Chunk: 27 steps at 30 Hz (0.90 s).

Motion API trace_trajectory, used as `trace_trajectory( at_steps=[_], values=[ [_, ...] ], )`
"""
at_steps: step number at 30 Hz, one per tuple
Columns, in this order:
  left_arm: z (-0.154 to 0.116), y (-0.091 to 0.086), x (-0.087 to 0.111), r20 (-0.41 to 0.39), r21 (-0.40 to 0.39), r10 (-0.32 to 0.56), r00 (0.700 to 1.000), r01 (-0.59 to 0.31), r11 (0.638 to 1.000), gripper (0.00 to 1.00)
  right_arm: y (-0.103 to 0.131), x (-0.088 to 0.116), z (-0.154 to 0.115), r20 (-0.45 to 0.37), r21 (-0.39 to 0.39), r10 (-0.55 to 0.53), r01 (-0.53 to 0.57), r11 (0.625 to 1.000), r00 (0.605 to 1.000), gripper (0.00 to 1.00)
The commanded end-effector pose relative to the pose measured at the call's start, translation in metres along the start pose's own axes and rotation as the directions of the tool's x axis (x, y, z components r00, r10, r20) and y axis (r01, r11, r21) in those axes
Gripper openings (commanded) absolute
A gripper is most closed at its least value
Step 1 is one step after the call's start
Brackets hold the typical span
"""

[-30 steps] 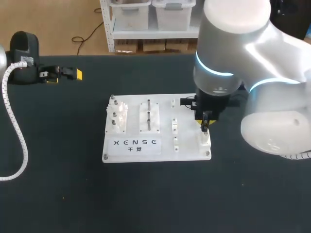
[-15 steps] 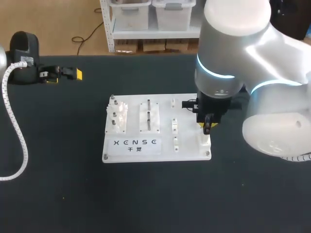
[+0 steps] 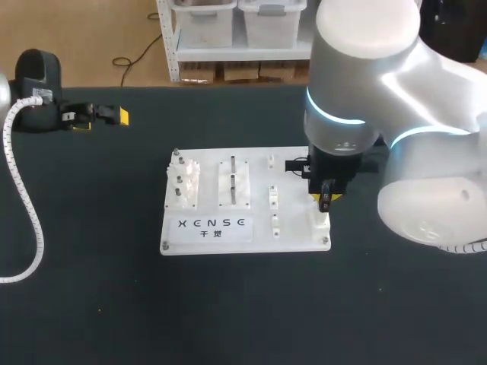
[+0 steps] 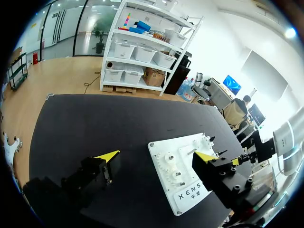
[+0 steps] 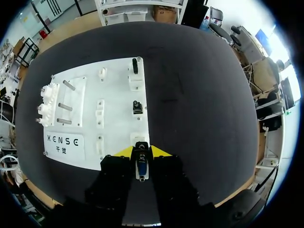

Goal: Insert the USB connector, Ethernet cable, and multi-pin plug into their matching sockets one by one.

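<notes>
My right gripper (image 3: pixel 325 199) hangs over the front right corner of the white socket board (image 3: pixel 293 232), shut on a small blue and silver USB connector (image 5: pixel 141 167) that points down. Just ahead of the fingers sits a white socket block (image 5: pixel 138 138), seen too in the head view (image 3: pixel 320 221). Further along the board (image 5: pixel 118 95), two sockets carry dark parts (image 5: pixel 137 107) (image 5: pixel 134 66). My left gripper (image 3: pixel 103 115) rests far off at the table's back left. Its own view shows it (image 4: pixel 156 156) open and empty, with the board (image 4: pixel 164 147) ahead of it.
On the board's left stands a white fixture with pegs and gears (image 3: pixel 185 182), and beside it a block with upright metal pegs (image 3: pixel 233 181). A white ribbed hose (image 3: pixel 23 190) from my left arm curves over the table's left side.
My right gripper has barely moved over the corner socket, still holding the connector. The left arm has not moved.
</notes>
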<state>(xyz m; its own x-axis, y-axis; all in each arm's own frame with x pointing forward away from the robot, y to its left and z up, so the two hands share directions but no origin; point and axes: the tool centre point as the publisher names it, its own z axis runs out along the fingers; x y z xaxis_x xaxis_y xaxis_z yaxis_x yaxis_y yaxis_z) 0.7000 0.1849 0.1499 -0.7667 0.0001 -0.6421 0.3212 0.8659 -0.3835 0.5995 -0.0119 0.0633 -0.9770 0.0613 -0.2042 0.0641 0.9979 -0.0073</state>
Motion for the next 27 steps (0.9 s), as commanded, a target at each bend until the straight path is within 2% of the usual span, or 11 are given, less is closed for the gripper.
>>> trace_trajectory(
  at_steps=[1, 27],
  values=[
    [0.0, 0.0, 0.0, 0.0, 0.0, 0.0, 1.0, 0.0, 1.0, 1.0, 0.0009, 0.0001, 0.0009, 0.002, 0.0, 0.002, -0.002, 1.0, 1.0, 0.0],
    [0.0, 0.0, 0.0, 0.0, 0.0, 0.0, 1.0, 0.0, 1.0, 1.0, 0.0016, 0.0001, 0.0058, -0.001, 0.012, -0.001, 0.001, 1.0, 1.0, 0.0]
  ],
)
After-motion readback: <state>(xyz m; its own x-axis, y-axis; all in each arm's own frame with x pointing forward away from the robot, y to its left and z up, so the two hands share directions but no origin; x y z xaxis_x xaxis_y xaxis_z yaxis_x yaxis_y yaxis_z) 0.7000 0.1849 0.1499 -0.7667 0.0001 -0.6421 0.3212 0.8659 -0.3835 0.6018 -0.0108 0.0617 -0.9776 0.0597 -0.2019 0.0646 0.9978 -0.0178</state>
